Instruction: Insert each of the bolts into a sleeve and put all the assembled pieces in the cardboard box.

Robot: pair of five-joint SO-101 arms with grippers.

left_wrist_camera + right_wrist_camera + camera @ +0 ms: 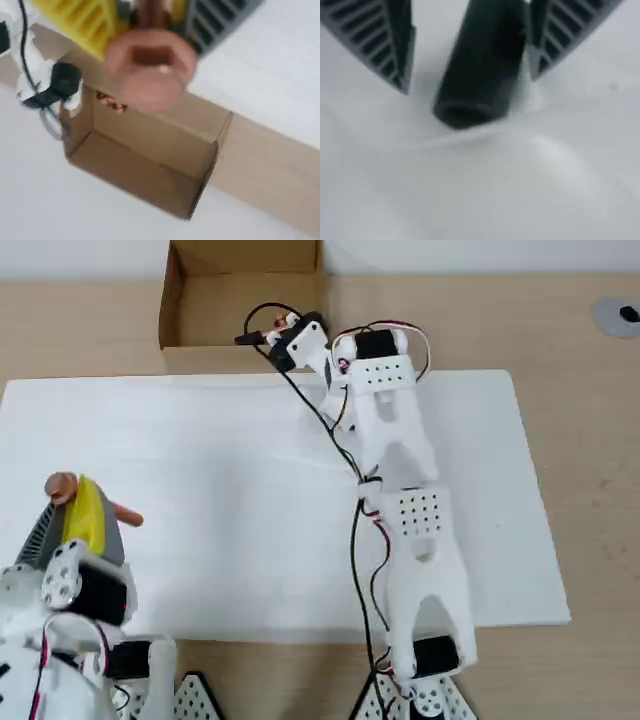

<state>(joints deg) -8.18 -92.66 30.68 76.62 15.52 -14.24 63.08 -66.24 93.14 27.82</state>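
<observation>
My left gripper (85, 510), yellow and grey, is at the front left of the white sheet (220, 540). It is shut on a copper-coloured bolt (62, 486). In the left wrist view the bolt (150, 70) points its round head at the camera from between the fingers of that gripper (150, 20). Beyond it stands the open cardboard box (150, 145). My right arm stretches up the table, its wrist near the box (240, 360). My right gripper (470, 77) is open around a black sleeve (480, 65). The sleeve touches one finger and stands apart from the other, over a white surface.
The box stands on the wooden table just beyond the sheet's far edge. Something small and coppery (112, 102) lies inside, against a wall. Black and red cables (350, 520) run along the right arm. A grey disc (620, 315) sits at the far right.
</observation>
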